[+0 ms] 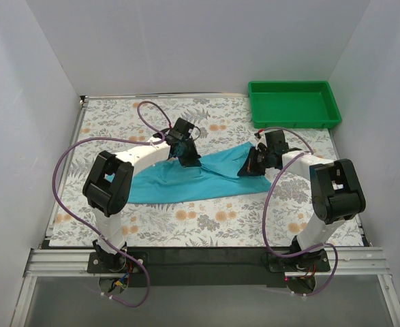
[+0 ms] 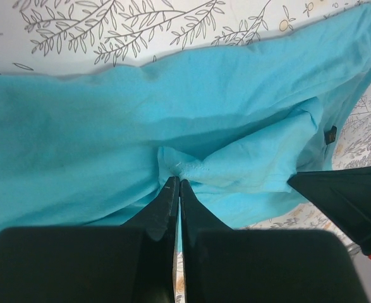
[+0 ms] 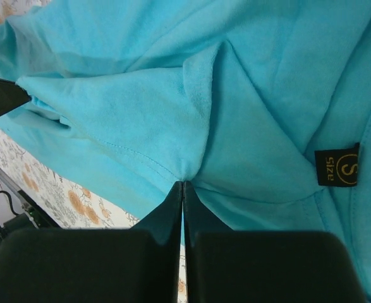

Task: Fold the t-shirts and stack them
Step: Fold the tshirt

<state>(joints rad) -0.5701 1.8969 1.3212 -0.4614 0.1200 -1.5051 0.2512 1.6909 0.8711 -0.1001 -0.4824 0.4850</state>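
Flowery tablecloth (image 1: 206,230) lies under a soft turquoise-blue cloth t-shirt (image 1: 186,182), which is stretched out across the middle. The left gripper (image 2: 176,184) pinches one fold tight, and the right gripper (image 3: 182,185) pinches another.

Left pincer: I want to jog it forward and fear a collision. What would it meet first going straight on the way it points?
The t-shirt: the left pincer is shut on a fold of it, and more turquoise cloth lies directly ahead. Depth beyond is unclear, probably the table underneath.
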